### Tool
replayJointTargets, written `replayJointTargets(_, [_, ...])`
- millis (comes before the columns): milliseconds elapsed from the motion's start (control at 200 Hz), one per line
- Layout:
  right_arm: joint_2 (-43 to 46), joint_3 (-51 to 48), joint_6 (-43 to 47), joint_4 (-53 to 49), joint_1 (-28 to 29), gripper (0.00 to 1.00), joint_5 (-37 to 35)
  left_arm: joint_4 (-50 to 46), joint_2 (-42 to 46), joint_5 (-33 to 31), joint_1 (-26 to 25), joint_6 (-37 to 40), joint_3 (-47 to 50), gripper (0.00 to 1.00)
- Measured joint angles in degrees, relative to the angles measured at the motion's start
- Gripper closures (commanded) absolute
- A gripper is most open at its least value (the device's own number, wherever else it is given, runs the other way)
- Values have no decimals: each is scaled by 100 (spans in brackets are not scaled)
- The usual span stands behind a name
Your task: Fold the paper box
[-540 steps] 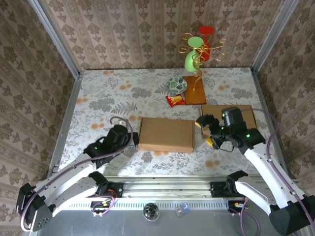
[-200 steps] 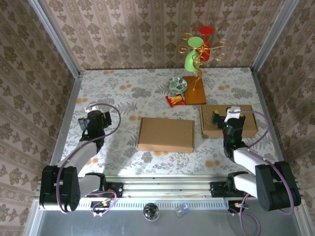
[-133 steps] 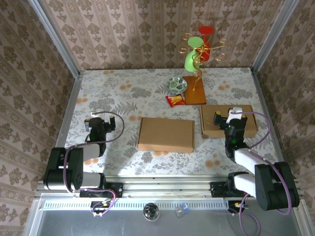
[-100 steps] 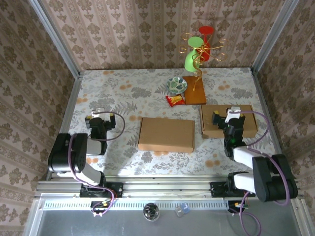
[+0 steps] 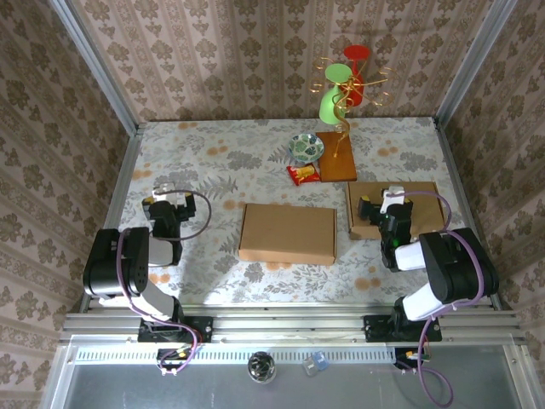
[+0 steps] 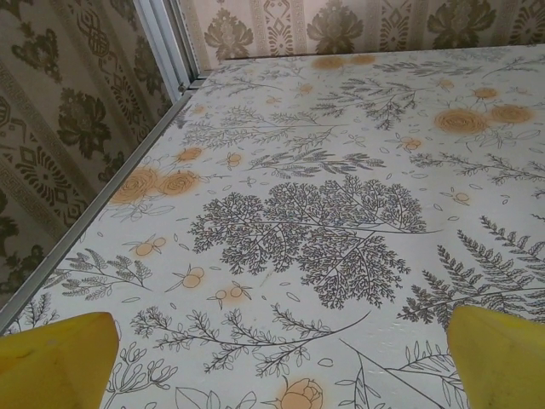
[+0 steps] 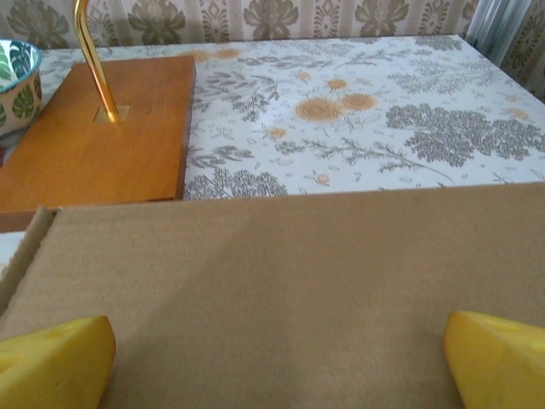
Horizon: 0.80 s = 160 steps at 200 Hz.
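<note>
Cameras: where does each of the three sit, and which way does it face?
Top view: above and behind the arms, looking down at the table; left arm and right arm folded near, brown box between.
Left wrist: on the left arm, facing the back-left corner over the table; yellow left fingers at bottom corners.
Right wrist: on the right arm, facing flat cardboard, wooden board, bowl; yellow right fingers below.
Shared: top and right wrist both see cardboard, board, bowl.
</note>
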State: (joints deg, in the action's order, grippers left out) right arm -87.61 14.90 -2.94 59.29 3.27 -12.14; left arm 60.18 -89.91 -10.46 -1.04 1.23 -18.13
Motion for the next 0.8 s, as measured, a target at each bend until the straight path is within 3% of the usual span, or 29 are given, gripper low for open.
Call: replayJointTargets(800, [0, 599, -44, -793, 0, 0, -286, -470, 2, 111, -48, 9, -192, 0])
